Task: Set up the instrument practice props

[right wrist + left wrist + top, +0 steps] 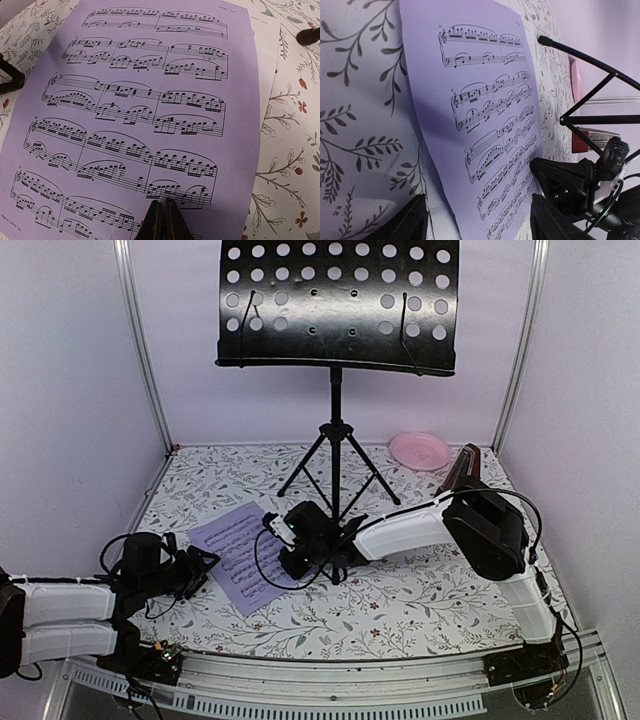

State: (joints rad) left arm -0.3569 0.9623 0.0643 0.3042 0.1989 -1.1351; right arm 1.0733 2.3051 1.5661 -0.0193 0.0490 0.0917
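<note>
Clock is read on the top view, 12 = far wall.

- Table [420, 610]: floral cloth.
- Music stand [338, 305]: upright at 12, black perforated desk up high, tripod feet spread on the cloth.
- Sheet music [235, 550]: lies at about 8 from the stand pole, printed side up and skewed. A second page [267, 60] shows a white edge from under it.
- Plate [420, 450]: pink, at 1, near the back edge.
- Metronome [462, 468]: dark red-brown, just beside the plate at its 4, partly hidden by the right arm.
- Right gripper [162, 204]: fingers fully together, tips down on the sheet near its 3 o'clock edge. Can't tell if any paper is pinched.
- Left gripper [477, 225]: fingers wide apart and holding nothing, low at the sheet's 8 o'clock end, with the page edge between the fingers.
</note>
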